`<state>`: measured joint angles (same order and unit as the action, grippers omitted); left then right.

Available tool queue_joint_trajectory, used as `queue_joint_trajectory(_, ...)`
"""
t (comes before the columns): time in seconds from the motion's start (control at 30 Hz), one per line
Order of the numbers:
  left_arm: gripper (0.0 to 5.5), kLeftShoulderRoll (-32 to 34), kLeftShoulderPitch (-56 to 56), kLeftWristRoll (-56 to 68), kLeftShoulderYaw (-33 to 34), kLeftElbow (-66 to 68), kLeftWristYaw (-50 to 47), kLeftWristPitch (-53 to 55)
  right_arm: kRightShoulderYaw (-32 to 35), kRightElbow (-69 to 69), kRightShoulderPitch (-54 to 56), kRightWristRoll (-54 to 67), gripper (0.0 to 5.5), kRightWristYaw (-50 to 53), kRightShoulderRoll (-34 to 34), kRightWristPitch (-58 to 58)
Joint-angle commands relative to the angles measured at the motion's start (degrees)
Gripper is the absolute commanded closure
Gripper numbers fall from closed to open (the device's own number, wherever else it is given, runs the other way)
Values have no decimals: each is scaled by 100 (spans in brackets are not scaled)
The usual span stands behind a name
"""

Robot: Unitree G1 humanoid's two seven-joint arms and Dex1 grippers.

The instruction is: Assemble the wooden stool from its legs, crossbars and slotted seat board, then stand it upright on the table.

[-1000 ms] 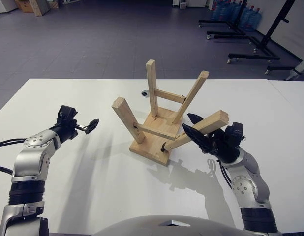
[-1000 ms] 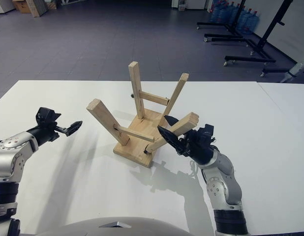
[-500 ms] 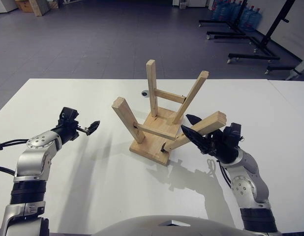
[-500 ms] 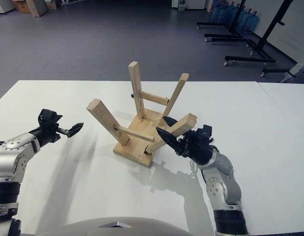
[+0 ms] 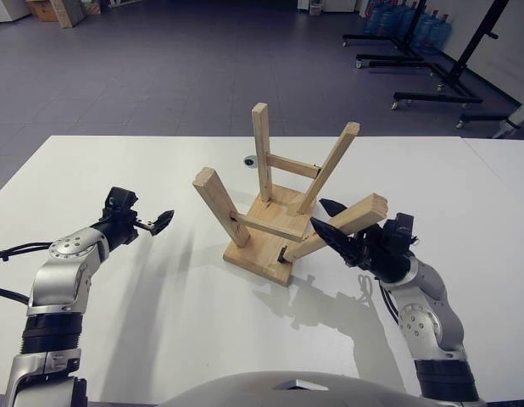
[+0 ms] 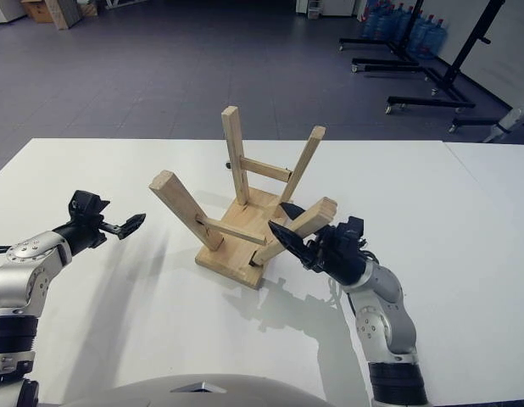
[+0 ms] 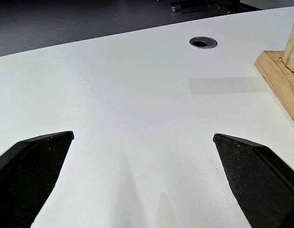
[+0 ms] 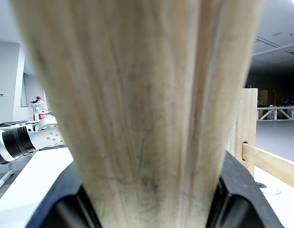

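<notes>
The wooden stool [image 5: 264,254] lies upside down on the white table [image 5: 160,322], its seat board flat and all its legs pointing up, joined by crossbars [image 5: 292,165]. My right gripper [image 5: 323,219] is shut on the near right leg [image 5: 360,213], one finger above it and one below. In the right wrist view that leg [image 8: 137,104] runs between the dark fingers. My left gripper [image 5: 163,219] hovers open over bare table, left of the stool and well apart from it. In the left wrist view its fingertips [image 7: 37,147] stand wide apart, with the seat board's corner [image 7: 278,76] at the side.
A round cable grommet [image 5: 249,159] sits in the table just behind the stool. Free table surface spreads to the left and front. Beyond the far edge are grey floor, black wheeled stands [image 5: 440,76] and water bottles.
My right gripper has shifted slightly left with the leg in it, and the leg's top has moved left with it. My left gripper has sunk a little, towards the table.
</notes>
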<state>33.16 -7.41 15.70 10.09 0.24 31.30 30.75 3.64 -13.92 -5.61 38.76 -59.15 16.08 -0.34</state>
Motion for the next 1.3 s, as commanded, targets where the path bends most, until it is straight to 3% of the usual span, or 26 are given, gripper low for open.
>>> queue_joint_trajectory(0.03, 10, -27, 0, -30, -43, -96, -14, -20, -122, 77, -52, -192, 345, -38, 0, -153)
queue_joint_trajectory(0.37, 10, -51, 5, -36, -67, -144, -27, 11, -130, 162, 42, -266, 345, 49, 43, -331)
queue_joint_trajectory(0.83, 10, -108, 70, -62, -96, -282, -68, 46, -690, -277, 25, -583, 345, 451, 380, 282)
queue_joint_trajectory(1.3, 10, -120, 15, -80, -115, -252, -64, 48, -1080, -293, -63, -1194, 345, 790, 431, -111)
